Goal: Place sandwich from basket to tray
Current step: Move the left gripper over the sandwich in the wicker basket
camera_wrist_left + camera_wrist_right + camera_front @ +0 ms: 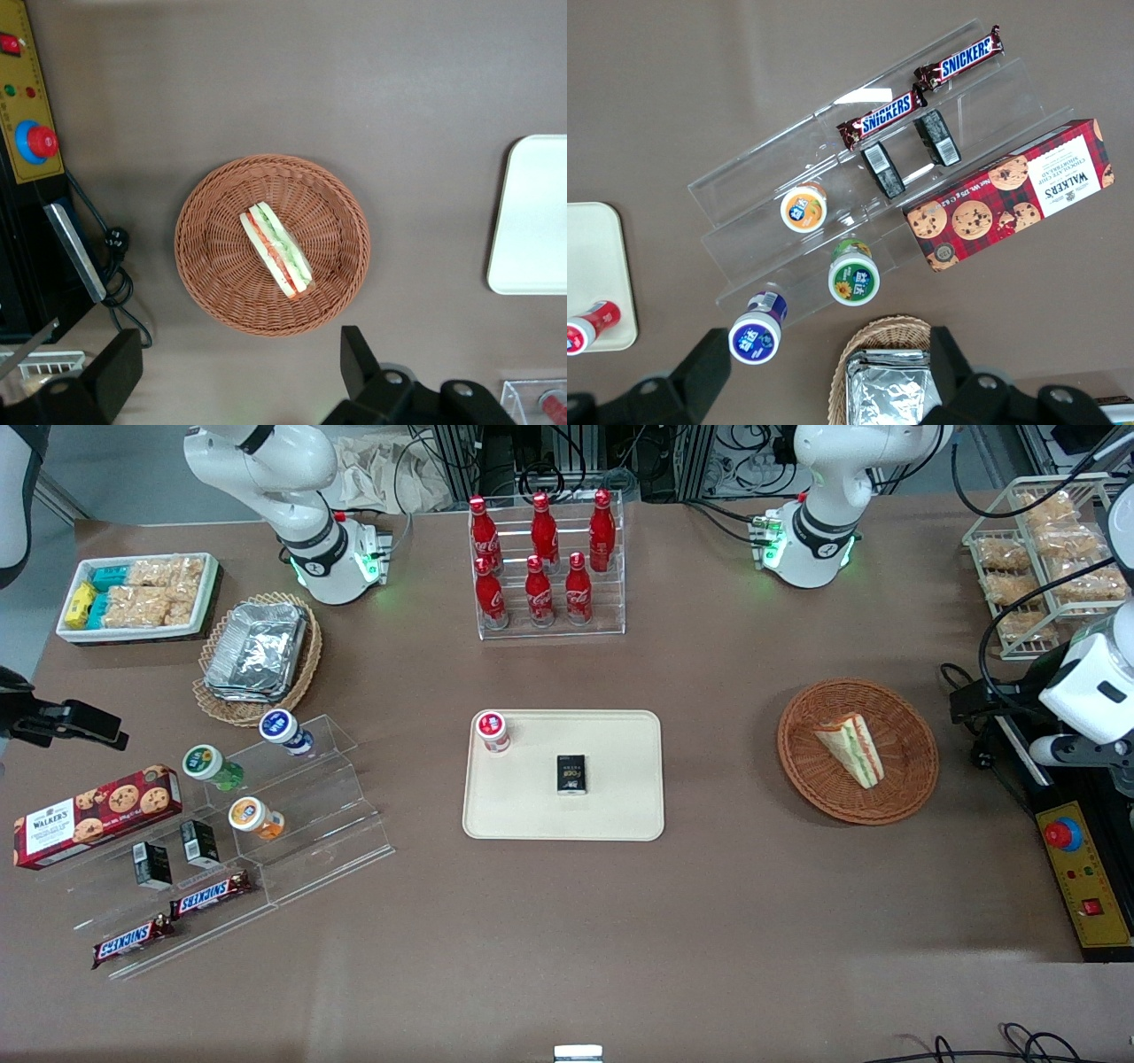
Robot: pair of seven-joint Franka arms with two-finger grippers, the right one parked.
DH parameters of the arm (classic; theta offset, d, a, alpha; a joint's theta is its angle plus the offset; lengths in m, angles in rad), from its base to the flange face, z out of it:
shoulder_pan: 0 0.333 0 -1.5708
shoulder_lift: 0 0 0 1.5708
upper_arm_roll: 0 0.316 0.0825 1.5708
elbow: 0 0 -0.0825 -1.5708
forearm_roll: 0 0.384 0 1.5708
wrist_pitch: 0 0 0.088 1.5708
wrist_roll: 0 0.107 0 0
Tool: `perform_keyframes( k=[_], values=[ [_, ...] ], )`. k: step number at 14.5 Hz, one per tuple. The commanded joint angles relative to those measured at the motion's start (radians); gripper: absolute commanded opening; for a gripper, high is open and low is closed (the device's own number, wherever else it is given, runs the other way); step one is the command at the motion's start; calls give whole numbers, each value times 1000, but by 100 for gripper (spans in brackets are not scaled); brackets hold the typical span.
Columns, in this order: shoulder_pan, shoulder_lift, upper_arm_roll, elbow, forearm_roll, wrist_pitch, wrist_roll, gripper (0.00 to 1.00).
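1. Claw (239,372) of the left arm hangs high above the basket, toward the working arm's end of the tabletop; fingers (359,354) spread wide apart, grasping nothing.
2. Sandwich (276,250): triangular wedge of pale bread; cut edge shows green and red-orange filling layers. It lies on its side in the middle of the basket (213,266), clear of the claw.
3. Basket: round, shallow, reddish-brown woven wicker, sitting on the brown tabletop (726,921).
4. Tray (611,806): flat cream-beige plastic rectangle, rounded corners, low rim; well apart from the basket, toward the parked arm. It carries a red-capped small bottle (493,731) lying near one corner and a small black box (571,774) near the centre; the box's print cannot be read.
5. Clear acrylic rack (549,624), farther from the front camera than the tray, holds six red Coca-Cola bottles (539,589).
6. Toward the parked arm's end: clear stepped stand (328,806) with three capped bottles, two small black boxes, two "SNICKERS" bars (211,893) and a red tartan "WALKER'S" biscuit box (96,815).
7. Lighter tan wicker basket of foil trays (257,648); beside it a white bin of snack packets (137,595).
8. Yellow control box with a red button (1063,834) lies near the reddish-brown basket, at the table edge.
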Motion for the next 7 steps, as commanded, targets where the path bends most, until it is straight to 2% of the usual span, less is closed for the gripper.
perform_keyframes(
  k=[1, 4, 7],
  values=[
    [-4, 11, -2, 29, 8, -5, -60, 99],
    [-4, 32, -2, 55, -1, -16, -78, 99],
    [-6, 28, -3, 26, -2, -45, -352, 99]
  ],
)
